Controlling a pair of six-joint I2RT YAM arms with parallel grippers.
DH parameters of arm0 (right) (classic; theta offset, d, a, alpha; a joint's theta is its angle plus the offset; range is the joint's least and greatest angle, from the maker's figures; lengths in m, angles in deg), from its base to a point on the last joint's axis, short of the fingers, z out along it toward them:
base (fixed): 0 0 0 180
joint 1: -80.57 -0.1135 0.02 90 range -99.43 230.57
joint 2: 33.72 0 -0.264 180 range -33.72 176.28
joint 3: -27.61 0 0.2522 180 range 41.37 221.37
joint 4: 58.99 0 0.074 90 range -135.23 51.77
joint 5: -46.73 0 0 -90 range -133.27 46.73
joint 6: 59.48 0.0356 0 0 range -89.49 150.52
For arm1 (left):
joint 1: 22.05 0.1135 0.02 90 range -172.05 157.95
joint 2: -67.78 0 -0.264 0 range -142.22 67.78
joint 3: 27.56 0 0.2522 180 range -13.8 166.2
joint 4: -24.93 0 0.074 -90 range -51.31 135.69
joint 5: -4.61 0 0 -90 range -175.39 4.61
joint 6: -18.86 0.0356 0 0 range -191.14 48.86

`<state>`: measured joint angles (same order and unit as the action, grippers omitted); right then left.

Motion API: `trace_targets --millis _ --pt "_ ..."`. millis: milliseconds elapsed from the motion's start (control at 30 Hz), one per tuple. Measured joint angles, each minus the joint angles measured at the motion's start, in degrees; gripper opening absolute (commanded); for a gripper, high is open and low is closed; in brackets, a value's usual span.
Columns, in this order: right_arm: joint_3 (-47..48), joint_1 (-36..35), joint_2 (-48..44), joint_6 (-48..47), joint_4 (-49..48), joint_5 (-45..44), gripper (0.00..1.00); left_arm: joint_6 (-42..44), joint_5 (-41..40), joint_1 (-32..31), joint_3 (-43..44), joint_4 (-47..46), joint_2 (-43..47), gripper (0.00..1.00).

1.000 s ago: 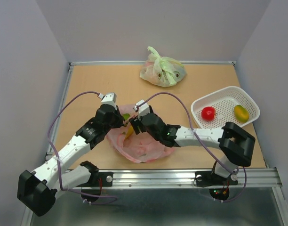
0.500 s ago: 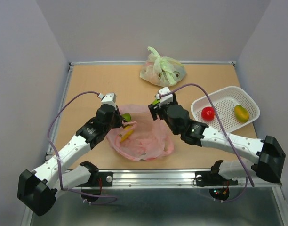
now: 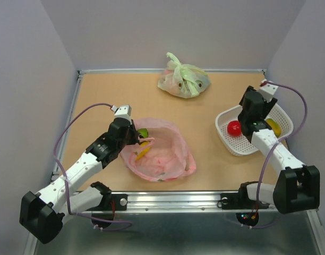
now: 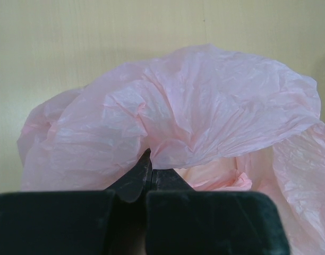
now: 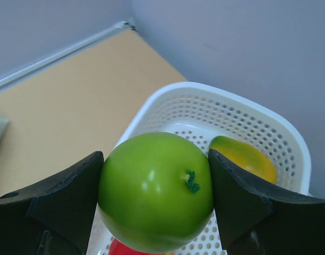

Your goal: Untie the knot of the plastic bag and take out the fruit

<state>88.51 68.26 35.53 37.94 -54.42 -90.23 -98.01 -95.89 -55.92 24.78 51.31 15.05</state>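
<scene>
The pink plastic bag (image 3: 160, 154) lies open on the table's near middle, with a yellow banana (image 3: 143, 152) and a green piece (image 3: 143, 132) at its left rim. My left gripper (image 3: 135, 136) is shut on the bag's rim (image 4: 152, 143) and holds it up. My right gripper (image 3: 253, 118) is over the white basket (image 3: 279, 114) and is shut on a green apple (image 5: 156, 191). A red apple (image 3: 234, 128) and an orange-yellow fruit (image 3: 274, 127) lie in the basket; the latter also shows in the right wrist view (image 5: 242, 156).
A pale green knotted bag (image 3: 182, 81) with fruit inside sits at the table's far middle. The grey walls stand close around the table, and the right wall is just beyond the basket.
My right arm has swung from the pink bag across to the right with the green apple, and is now over the basket. The left gripper has kept its hold on the bag's rim.
</scene>
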Motion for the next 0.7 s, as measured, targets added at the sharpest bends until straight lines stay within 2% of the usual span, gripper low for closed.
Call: trace_targets --millis 100,133,233,267,533,700 --pt "-0.3 8.8 2.3 4.9 0.1 1.5 0.21 0.0 0.1 -0.2 0.0 0.0 0.0 0.00" --pt "-0.3 10.7 3.3 5.9 0.1 2.0 0.42 0.0 0.2 -0.2 0.0 0.0 0.0 0.00" --pt "-0.3 13.0 5.8 9.0 0.2 3.8 0.78 0.0 0.4 -0.2 0.0 -0.1 0.0 0.00" --pt "-0.3 13.4 6.7 9.7 0.3 4.3 1.00 0.0 0.4 -0.2 0.0 -0.2 0.0 0.00" --pt "-0.3 13.5 6.4 12.8 1.0 5.3 1.00 -0.1 0.8 -0.2 0.0 -0.4 0.0 0.00" --pt "-1.2 13.5 -1.2 14.7 2.2 9.8 1.00 -0.1 0.9 -0.3 0.0 -0.8 -0.2 0.00"
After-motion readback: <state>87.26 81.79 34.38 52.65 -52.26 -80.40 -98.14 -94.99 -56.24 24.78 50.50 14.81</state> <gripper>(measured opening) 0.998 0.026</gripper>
